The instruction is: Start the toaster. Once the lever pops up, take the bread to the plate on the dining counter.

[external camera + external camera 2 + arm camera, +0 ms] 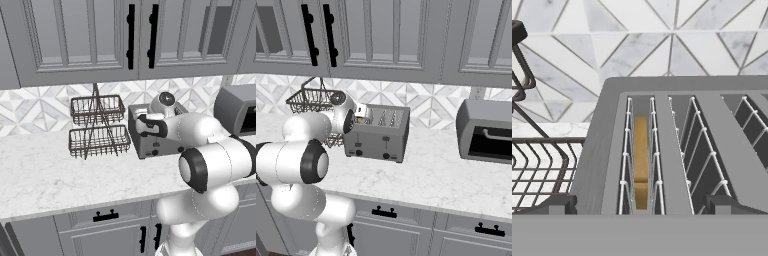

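The toaster [377,134] stands on the marble counter [45,170], beside a two-tier wire basket [97,127] whose trays appear empty. The hand view, looking down into the slots, shows the bread [641,160] seated edge-up in the leftmost slot – a detail neither base view resolves. Its long axis runs along the slot, from the front of the toaster toward the tiled backsplash [662,45]. The gripper [641,205] hovers over the toaster's front edge, its jaws spread wide with one tip either side of that slot, holding nothing. The right base view best shows the toaster's front face with dark knobs – and a toaster oven [486,132] well apart on the counter.
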{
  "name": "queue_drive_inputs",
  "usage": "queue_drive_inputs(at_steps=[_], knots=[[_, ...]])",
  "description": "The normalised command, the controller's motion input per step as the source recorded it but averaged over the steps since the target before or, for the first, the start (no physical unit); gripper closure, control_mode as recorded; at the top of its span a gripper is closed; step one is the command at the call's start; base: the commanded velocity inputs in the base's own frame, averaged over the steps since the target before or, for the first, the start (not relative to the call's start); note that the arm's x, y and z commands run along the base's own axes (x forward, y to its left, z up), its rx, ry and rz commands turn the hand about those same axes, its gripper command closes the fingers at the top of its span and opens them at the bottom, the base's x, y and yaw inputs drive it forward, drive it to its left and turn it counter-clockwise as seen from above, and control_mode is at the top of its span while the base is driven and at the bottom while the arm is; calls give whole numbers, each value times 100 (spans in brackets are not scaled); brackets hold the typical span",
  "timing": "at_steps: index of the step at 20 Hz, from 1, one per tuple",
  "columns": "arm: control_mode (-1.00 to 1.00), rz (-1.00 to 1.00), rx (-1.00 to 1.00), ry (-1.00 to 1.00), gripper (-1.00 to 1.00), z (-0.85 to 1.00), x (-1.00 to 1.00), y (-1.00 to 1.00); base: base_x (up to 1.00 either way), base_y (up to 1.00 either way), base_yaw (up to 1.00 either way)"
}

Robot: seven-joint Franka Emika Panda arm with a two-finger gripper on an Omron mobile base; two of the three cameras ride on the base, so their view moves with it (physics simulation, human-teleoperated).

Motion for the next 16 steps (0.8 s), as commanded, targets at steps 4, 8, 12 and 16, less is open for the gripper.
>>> queue_drive_inputs(at_steps=[4,8,12,16], knots=[[-100,0,0,0,-100,0,0,0,0,0,0],[-100,0,0,0,-100,0,0,0,0,0,0],[-100,0,0,0,-100,0,0,0,0,0,0],[-100,0,0,0,-100,0,0,0,0,0,0]])
